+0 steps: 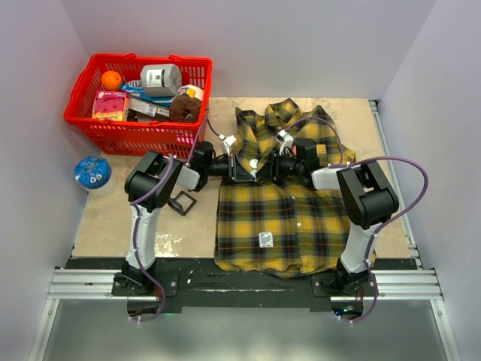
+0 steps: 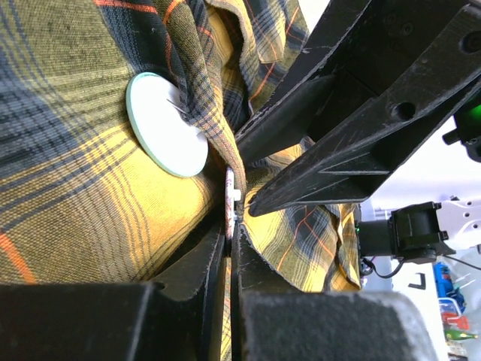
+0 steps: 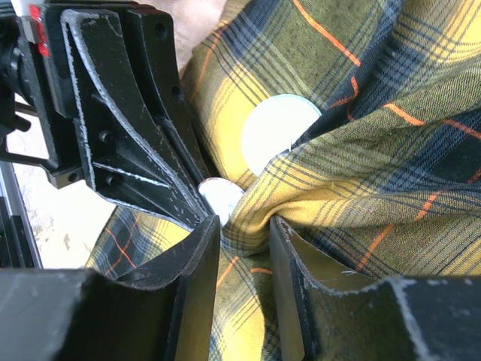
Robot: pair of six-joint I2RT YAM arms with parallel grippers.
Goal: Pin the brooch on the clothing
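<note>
Top cam: both arms meet nose to nose over the chest of the shirt point(image 1: 278, 218), L gripper point(image 1: 252, 165) against R gripper point(image 1: 272, 164). Can't read the jaws from up here. L wrist: my L jaws are clamped on a small disc point(image 2: 230, 192) held edge-on, just beside the white brooch point(image 2: 161, 124). A thin pin on its face seems to reach into a raised fold. R wrist: R jaws are closing on that fold, w/ the brooch half tucked under it. I'd hold the fold taut w/ R and feed L slowly and straight, no twisting.
</note>
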